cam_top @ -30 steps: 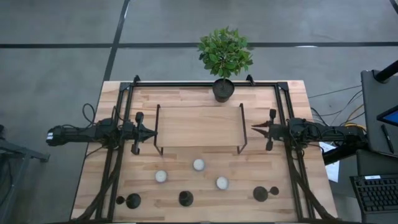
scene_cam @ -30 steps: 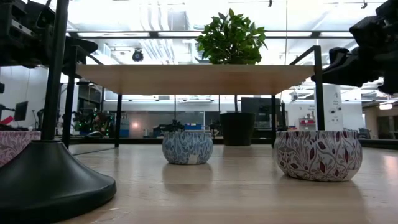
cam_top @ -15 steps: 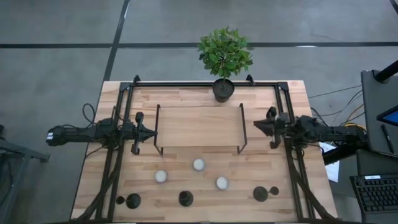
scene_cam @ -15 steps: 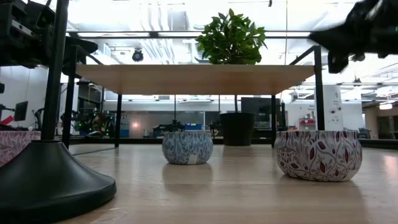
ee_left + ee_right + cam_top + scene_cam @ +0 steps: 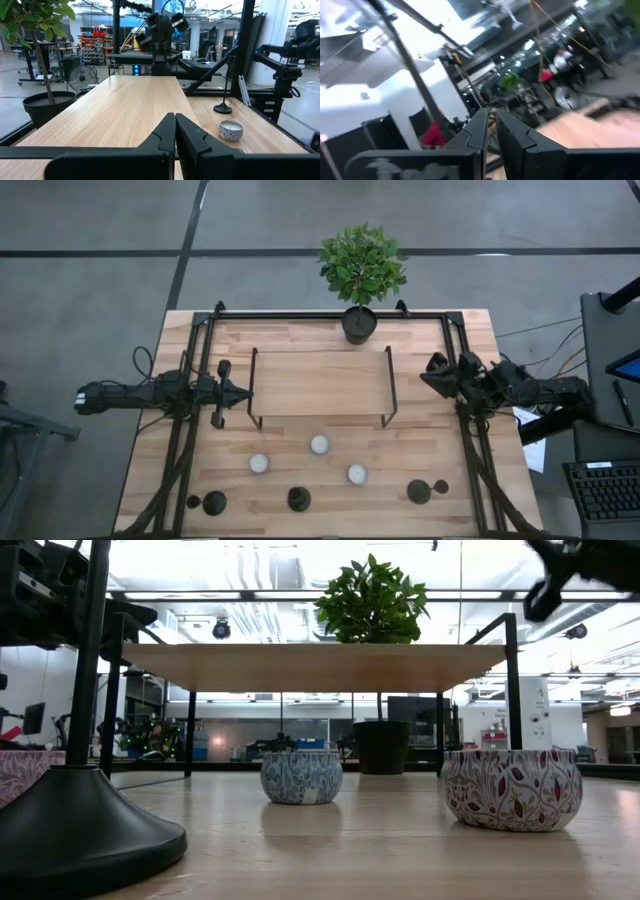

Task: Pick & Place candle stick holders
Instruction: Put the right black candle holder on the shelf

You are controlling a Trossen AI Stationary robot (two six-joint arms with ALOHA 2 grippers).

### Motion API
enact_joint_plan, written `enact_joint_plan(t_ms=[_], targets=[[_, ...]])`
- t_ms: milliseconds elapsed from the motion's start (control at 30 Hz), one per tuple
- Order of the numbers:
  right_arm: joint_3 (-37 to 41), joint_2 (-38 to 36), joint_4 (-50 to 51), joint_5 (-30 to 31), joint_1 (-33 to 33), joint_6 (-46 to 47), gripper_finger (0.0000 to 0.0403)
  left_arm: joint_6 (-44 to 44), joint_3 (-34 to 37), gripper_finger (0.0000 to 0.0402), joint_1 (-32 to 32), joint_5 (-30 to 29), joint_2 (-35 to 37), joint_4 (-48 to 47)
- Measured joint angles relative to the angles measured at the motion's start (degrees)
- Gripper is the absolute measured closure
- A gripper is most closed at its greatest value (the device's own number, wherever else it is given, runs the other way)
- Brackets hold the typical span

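Observation:
Three black candle stick holders stand on their disc bases along the table's near edge: one at the left (image 5: 213, 503), one in the middle (image 5: 299, 499) and one at the right (image 5: 419, 491). The base and stem of one holder (image 5: 80, 830) fill the low view's left. My left gripper (image 5: 245, 391) is shut and empty at the left end of the raised wooden shelf (image 5: 320, 383); it also shows in its wrist view (image 5: 175, 125). My right gripper (image 5: 424, 374) is shut and empty, raised at the shelf's right end, tipped up toward the room (image 5: 490, 121).
Three white tealights in patterned tins (image 5: 259, 463) (image 5: 319, 445) (image 5: 357, 474) stand between the shelf and the holders. A potted plant (image 5: 359, 323) stands at the far edge. Black frame rails (image 5: 190, 430) (image 5: 470, 440) run along both sides of the table.
My right gripper has drawn back toward the table's right edge, risen and tipped its fingers upward. It has stayed shut and empty.

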State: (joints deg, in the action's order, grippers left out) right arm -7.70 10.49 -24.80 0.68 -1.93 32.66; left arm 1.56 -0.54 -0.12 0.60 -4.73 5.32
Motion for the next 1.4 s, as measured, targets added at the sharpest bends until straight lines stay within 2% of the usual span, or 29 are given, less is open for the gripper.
enact_joint_plan(t_ms=[233, 300, 400, 500, 667, 833, 1067, 1233, 1400], targets=[[-11.6, 9.3, 2.5, -8.5, -2.9, 2.3, 0.0375, 0.0, 0.0, 0.0392, 0.0, 0.0, 0.0, 0.0], [-17.3, 12.9, 9.2, -8.2, -4.4, 1.9, 0.0375, 0.0, 0.0, 0.0392, 0.0, 0.0, 0.0, -0.2], [-27.4, 19.2, 24.8, -7.8, -6.4, 2.1, 0.0374, 0.0, 0.0, 0.0392, 0.0, 0.0, 0.0, -0.2], [-37.7, 26.2, 37.0, -7.4, -9.1, 5.0, 0.0374, 0.0, 0.0, 0.0392, 0.0, 0.0, 0.0, -0.2], [-53.8, 39.4, 53.0, -2.9, -15.0, 10.7, 0.0355, 0.0, 0.0, 0.0392, 0.0, 0.0, 0.0, -0.2], [-68.5, 52.7, 63.9, -2.0, -19.5, 18.0, 0.0304, 0.0, 0.0, 0.0392, 0.0, 0.0, 0.0, -0.2], [-85.2, 67.6, 87.5, -2.2, -23.7, 25.3, 0.0199, 0.0, 0.0, 0.0392, 0.0, 0.0, 0.0, -0.2], [-92.8, 74.6, 103.8, -3.8, -27.2, 33.3, 0.0128, 0.0, 0.0, 0.0392, 0.0, 0.0, 0.0, -0.2], [-96.8, 79.7, 115.3, -4.4, -32.2, 42.1, 0.0097, 0.0, 0.0, 0.0392, 0.0, 0.0, 0.0, -0.2]])
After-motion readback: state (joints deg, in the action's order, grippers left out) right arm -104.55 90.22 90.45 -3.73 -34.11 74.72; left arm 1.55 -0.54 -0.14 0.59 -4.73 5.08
